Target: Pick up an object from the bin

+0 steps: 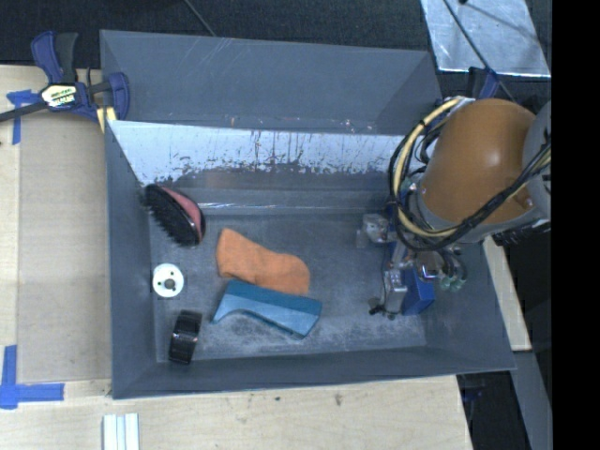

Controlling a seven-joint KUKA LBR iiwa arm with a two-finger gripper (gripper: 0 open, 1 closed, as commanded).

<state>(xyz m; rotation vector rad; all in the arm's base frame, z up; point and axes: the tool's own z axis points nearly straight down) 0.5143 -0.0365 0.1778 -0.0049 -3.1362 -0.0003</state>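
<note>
Down at the right end of the grey bin (272, 92), close to its front wall, my fingers (394, 296) hang low over the speckled floor, pointing downward; whether they stand open or closed I cannot tell, and nothing shows plainly between them. Just beside them, on the side nearer the right wall, is a small blue piece (420, 293); it looks to be touching them, but I cannot say whether it is a loose thing of the bin or a part of me. Above them sits my rounded orange-brown cover (478, 162), ringed with yellow and black cables (412, 157).

Everything else in the bin lies well apart from me, in its left half, each thing on the floor and none heaped. Nearest me is a blue wedge-shaped thing (267, 309), lying lengthwise near the front wall; an orange cloth (262, 262) lies just behind it, its front edge touching or overlapping the blue one. Further left a black hairbrush with a pink back (174, 214) lies tilted towards the back corner; below it is a small white disc (168, 280); in the front left corner lies a short black cylinder (185, 336), close to the wall.
</note>
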